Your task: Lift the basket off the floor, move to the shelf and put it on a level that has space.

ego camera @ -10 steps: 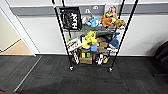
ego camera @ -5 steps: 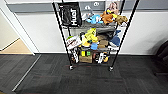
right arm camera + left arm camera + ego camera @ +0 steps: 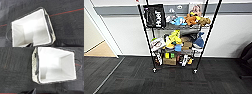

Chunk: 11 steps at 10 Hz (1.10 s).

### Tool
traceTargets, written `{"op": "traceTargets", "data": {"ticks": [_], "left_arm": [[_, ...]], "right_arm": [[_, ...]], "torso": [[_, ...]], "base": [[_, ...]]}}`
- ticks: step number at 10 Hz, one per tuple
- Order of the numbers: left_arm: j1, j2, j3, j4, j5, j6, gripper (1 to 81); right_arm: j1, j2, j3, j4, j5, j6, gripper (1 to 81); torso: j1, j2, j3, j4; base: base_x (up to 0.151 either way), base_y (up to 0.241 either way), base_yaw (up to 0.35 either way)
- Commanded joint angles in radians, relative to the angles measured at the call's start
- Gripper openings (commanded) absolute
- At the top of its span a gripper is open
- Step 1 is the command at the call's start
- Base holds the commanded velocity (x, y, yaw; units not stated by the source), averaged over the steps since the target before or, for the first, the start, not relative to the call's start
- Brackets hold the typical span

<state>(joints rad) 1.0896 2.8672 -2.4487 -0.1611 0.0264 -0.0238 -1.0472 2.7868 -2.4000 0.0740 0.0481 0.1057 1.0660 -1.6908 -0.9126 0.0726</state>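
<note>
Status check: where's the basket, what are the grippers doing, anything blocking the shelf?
Basket empty, seen from above in both wrist views. Gripper fingers indistinct. Shelf straight ahead across the floor, lower tiers crowded with toys.

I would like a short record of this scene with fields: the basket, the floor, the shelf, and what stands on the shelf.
basket: woven basket with white lining, nothing inside, seen from above in both wrist views
floor: dark grey carpet under the shelf; a thin red line crosses the carpet beside the basket
shelf: black wire rack on small castors, against a white wall
shelf contents: black bag and plush toys on an upper tier; toys and boxes on lower tiers
doorway: tan floor beyond it, to the picture's left of the shelf
</note>
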Motion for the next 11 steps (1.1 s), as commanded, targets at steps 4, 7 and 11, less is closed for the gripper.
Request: {"op": "traceTargets", "data": {"ticks": [4,7,11], "left_arm": [[-0.096,0.006,-0.035,-0.009,0.079,0.001,81.1],[-0.132,0.009,-0.032,-0.011,0.107,-0.002,81.1],[-0.164,0.021,-0.035,-0.015,0.130,-0.002,81.1]], "right_arm": [[0.114,-0.011,0.006,0.010,-0.060,0.002,81.1],[0.140,-0.010,0.003,0.013,-0.074,0.002,81.1],[0.169,-0.004,0.003,0.018,-0.077,0.002,81.1]], "torso": [[0.116,-0.182,-0.119,0.000],[0.170,-0.266,-0.101,0.000],[0.248,-0.390,-0.116,0.000]], "base": [[0.000,0.000,0.000],[0.000,0.000,0.000],[0.000,0.000,0.000]]}}
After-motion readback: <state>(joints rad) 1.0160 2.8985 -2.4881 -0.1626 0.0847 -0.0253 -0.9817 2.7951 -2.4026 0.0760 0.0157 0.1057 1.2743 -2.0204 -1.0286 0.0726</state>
